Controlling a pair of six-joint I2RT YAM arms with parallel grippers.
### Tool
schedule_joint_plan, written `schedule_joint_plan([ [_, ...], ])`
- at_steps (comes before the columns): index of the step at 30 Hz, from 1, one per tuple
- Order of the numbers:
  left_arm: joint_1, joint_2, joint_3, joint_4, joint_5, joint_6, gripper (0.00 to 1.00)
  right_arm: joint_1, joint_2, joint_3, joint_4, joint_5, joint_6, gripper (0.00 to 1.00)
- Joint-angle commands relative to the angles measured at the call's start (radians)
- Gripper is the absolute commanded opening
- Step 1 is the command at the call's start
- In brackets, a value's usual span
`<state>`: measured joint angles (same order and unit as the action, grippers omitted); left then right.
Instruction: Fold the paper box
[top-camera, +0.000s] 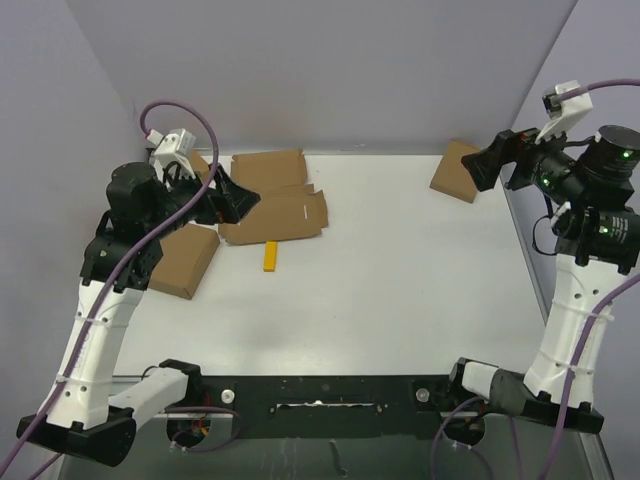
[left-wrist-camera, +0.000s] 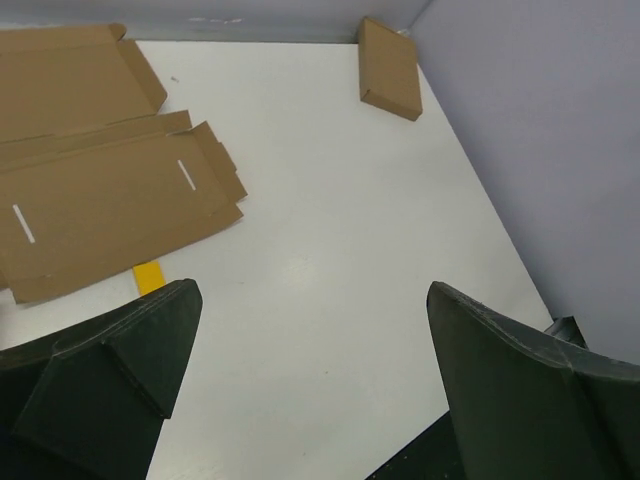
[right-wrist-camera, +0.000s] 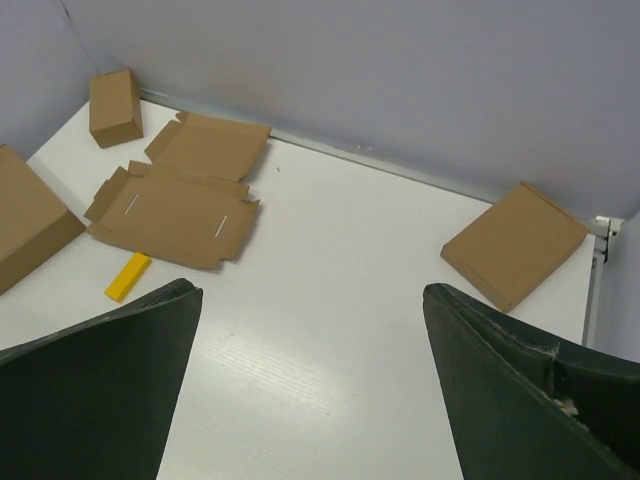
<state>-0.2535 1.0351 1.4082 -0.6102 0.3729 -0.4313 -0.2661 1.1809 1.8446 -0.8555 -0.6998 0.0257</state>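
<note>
Looking down on a white table (top-camera: 400, 280) walled in pale lilac. Showing the box (top-camera: 272, 198) lying flat and unfolded at the far left of it, lid panel toward the back wall, flaps spread out, two thin slots facing up. Showing a yellow block (top-camera: 270, 256) lying right at the box's near edge. Hanging over the box's left edge in the top view, the left gripper (top-camera: 238, 200), jaws spread wide and grasping nothing. Hovering raised at the far right, the right gripper (top-camera: 488, 160), jaws likewise wide apart and empty, just beside a closed right carton (top-camera: 456, 172) lying in the far right corner. Resting at the table's left edge, nearer than the box and partly under the left arm, a closed left carton (top-camera: 185, 260). Sitting in the far left corner in the right wrist view, a small carton (right-wrist-camera: 113, 105)
</note>
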Motion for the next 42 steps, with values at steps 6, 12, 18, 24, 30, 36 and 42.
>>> schedule_joint_plan([
  [6, 0.085, -0.053, -0.222, 0.088, -0.003, 0.000, 0.98, 0.086, 0.035, -0.131, 0.009, 0.141, -0.026, 0.98],
  [12, 0.131, -0.115, -0.425, 0.162, 0.046, -0.024, 0.98, 0.134, -0.018, -0.356, 0.114, 0.089, -0.046, 0.98],
  [18, 0.161, -0.185, -0.663, 0.305, 0.086, -0.095, 0.95, 0.137, -0.056, -0.647, 0.292, -0.081, -0.038, 0.98],
  [24, 0.173, -0.158, -0.796, 0.443, 0.082, -0.144, 0.92, 0.110, -0.111, -0.922, 0.508, -0.272, -0.031, 0.98],
  [30, 0.180, 0.034, -0.692, 0.474, -0.076, -0.086, 0.91, 0.080, -0.119, -1.000, 0.533, -0.356, -0.075, 0.98],
  [36, 0.199, 0.394, -0.343, 0.402, -0.231, 0.062, 0.91, 0.074, -0.118, -0.999, 0.532, -0.376, -0.120, 0.98],
  [42, 0.291, 0.749, 0.029, 0.253, -0.200, 0.204, 0.77, 0.072, -0.126, -0.995, 0.526, -0.346, -0.145, 0.98],
])
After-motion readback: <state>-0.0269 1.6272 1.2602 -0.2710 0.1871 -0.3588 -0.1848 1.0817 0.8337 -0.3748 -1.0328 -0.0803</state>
